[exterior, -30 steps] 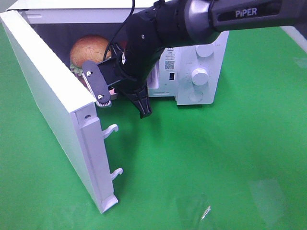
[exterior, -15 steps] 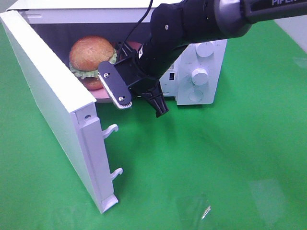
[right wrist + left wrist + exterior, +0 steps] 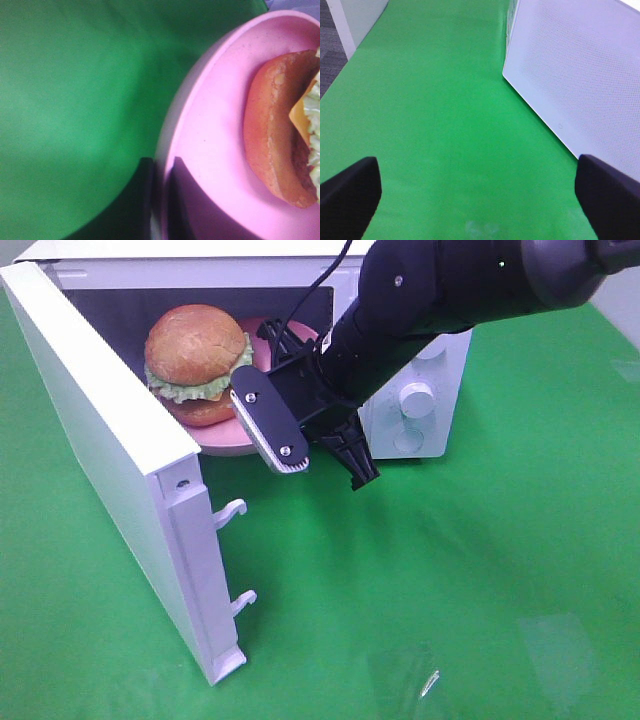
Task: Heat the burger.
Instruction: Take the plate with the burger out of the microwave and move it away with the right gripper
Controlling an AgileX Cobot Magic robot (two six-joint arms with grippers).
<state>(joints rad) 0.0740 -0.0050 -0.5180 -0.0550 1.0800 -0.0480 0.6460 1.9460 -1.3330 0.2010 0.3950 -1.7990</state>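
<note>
Right arm now farther right, its closed claw downward-angled before the burger.

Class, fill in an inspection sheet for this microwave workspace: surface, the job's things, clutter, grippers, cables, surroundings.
Surface: green mat, bare in front.
Job's things: burger on pink plate in the microwave opening; door open.
Clutter: nothing seen.
Grippers: right gripper shut on the plate's rim; left gripper open, empty, over the mat.
Cables: black cable along the right arm.
Surroundings: grey floor beyond the mat.
</note>
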